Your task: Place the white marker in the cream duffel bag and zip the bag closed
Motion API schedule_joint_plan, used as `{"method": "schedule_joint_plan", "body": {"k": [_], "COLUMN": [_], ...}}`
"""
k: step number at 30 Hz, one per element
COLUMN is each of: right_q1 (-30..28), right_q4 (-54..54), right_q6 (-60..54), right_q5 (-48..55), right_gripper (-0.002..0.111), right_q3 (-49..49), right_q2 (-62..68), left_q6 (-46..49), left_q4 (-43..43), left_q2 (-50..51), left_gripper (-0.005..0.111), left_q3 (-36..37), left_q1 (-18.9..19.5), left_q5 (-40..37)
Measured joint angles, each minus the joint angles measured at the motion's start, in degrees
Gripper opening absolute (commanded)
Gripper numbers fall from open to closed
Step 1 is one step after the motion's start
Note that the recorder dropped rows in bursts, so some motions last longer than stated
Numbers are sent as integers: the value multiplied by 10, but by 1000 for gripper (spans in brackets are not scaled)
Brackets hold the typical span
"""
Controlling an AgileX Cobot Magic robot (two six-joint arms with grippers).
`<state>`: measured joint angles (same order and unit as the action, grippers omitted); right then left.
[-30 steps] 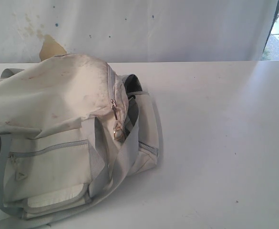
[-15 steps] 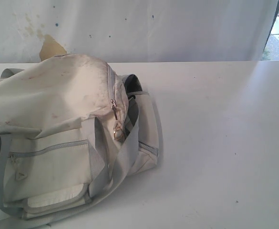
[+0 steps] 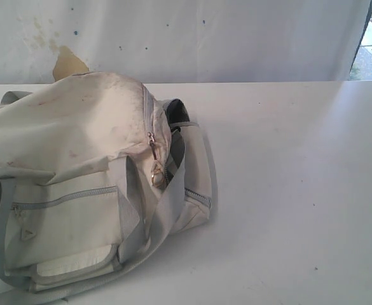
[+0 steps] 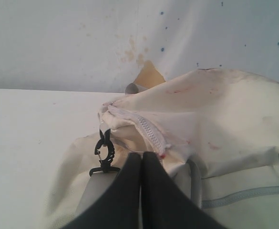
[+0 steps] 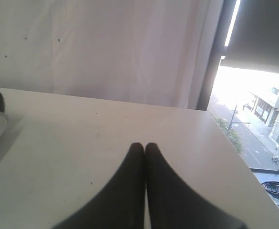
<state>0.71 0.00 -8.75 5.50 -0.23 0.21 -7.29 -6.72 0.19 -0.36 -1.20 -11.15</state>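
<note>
Nothing has shifted in the last second: your large, soft, smudged cream duffel bag (image 3: 77,159) lies slumped on the white table (image 3: 287,190), and the thin white marker shows in no view. Zip now and you may seal it out, and limp fabric could snag the grey zipper (image 4: 151,131). Your left gripper (image 4: 141,155) is held back in front of the bag, jaws pressed together, empty. Your right gripper (image 5: 145,144) sits over bare table, well apart, likewise closed on nothing.
</note>
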Motion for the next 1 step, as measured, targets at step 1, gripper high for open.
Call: {"method": "schedule_joint_plan", "body": {"k": [1], "right_q1": [0], "right_q4": [0], "right_q6": [0], "right_q5": [0], "right_gripper": [0], "right_q3": [0], "right_q2": [0], "left_q6": [0], "left_q4": [0], "left_q2": [0], "left_gripper": [0], "left_q3": [0], "left_q1": [0], "left_q5": [0]}}
